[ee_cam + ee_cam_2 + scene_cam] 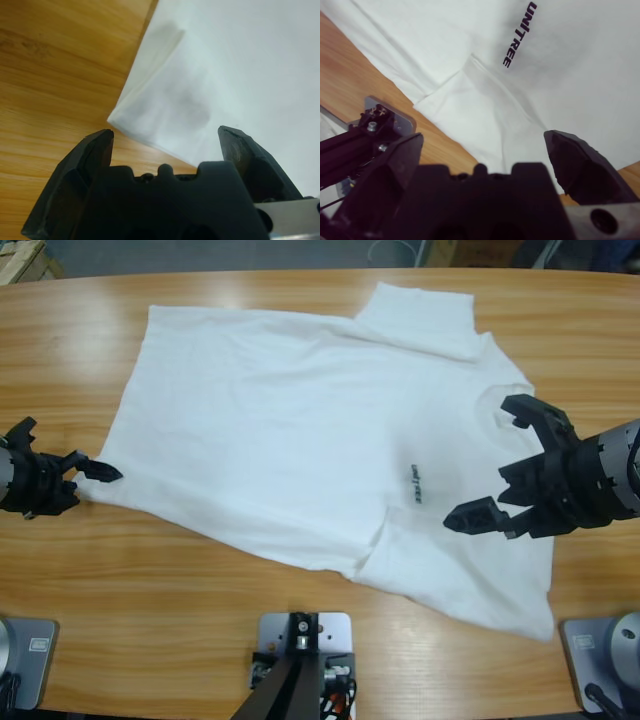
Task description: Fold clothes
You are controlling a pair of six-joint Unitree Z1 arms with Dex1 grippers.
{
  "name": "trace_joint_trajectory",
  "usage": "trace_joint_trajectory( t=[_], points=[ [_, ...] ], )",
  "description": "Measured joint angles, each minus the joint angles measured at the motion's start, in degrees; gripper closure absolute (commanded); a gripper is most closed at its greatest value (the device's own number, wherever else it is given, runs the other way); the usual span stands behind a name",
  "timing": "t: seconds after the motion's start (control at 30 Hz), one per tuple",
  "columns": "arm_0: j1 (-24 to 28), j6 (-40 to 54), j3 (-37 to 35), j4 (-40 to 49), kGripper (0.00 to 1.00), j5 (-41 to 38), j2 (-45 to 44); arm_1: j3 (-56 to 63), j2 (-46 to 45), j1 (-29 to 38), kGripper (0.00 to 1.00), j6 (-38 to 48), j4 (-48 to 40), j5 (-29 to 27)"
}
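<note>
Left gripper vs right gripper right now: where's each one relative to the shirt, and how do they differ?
The left gripper sits at the T-shirt's hem corner, mostly over bare table; the right gripper is above the chest, close to the dark text. In the high view the right gripper's jaws spread much wider than the left's. Both are open and hold nothing.

Plain white cotton T-shirt (290, 430) with small dark chest lettering (416, 486); warm orange-brown wood-grain table (200, 620); both tools black.
</note>
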Motion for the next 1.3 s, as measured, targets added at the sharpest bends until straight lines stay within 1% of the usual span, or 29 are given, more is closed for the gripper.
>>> trace_joint_trajectory(
  t=[0.13, 0.2, 0.57, 0.83, 0.87, 0.9, 0.93, 0.97, 1.0, 1.07, 1.1, 1.23, 1.27, 1.3],
  points=[
    [0.0, 0.4, 0.0, 0.3, 0.184, 0.0, -4.3, 0.0, 0.0, 0.0, 0.000, 0.0, 0.0, 0.0],
    [0.0, 0.7, 0.0, 0.4, 0.184, 0.0, -4.9, 0.0, -0.1, 0.0, 0.000, 0.0, 0.0, 0.0],
    [0.0, 1.3, -0.2, 0.4, 0.184, 0.0, -4.3, 0.0, -0.6, 0.0, 0.000, 0.0, 0.0, 0.0],
    [0.0, 1.3, -0.2, 0.3, 0.188, 1.0, 0.0, 0.0, -0.6, 0.0, 0.000, 0.0, 0.0, 0.0],
    [0.0, 1.3, -0.3, 0.3, 0.272, 1.3, 0.3, 0.0, -0.6, 0.0, 0.000, 0.0, 0.0, 0.0],
    [0.0, 1.3, -0.4, 0.3, 0.423, 1.7, 0.6, 0.0, -0.6, 0.0, 0.000, 0.0, 0.0, 0.0],
    [0.0, 1.3, -0.4, 0.3, 0.464, 2.0, 0.8, 0.0, -0.6, 0.0, 0.000, 0.0, 0.0, 0.0],
    [0.0, 1.3, -0.5, 0.3, 0.474, 2.2, 1.0, 0.0, -0.6, 0.0, 0.000, 0.0, 0.0, 0.0],
    [0.0, 1.3, -0.6, 0.3, 0.510, 2.3, 1.1, 0.0, -0.6, 0.0, 0.000, 0.0, 0.0, 0.1],
    [0.0, 1.3, -0.9, 0.3, 0.548, 2.3, 1.3, 0.0, -0.6, 0.0, 0.000, 0.0, 0.0, 0.1],
    [0.0, 1.3, -0.9, 0.3, 0.621, 2.3, 1.3, 0.0, -0.6, 0.0, 0.000, 0.0, 0.0, 0.1],
    [0.0, 1.3, -1.0, 0.3, 0.639, 2.3, 1.3, 0.0, -0.6, 0.0, 0.000, 0.0, 0.0, 0.2],
    [0.0, 1.3, -1.0, 0.3, 0.666, 2.3, 1.3, 0.0, -0.6, 0.0, 0.000, 0.0, 0.0, 0.3],
    [0.0, 1.3, -1.0, 0.3, 0.790, 2.3, 1.3, 0.0, -0.6, 0.0, 0.000, 0.0, 0.0, 0.3]
  ],
)
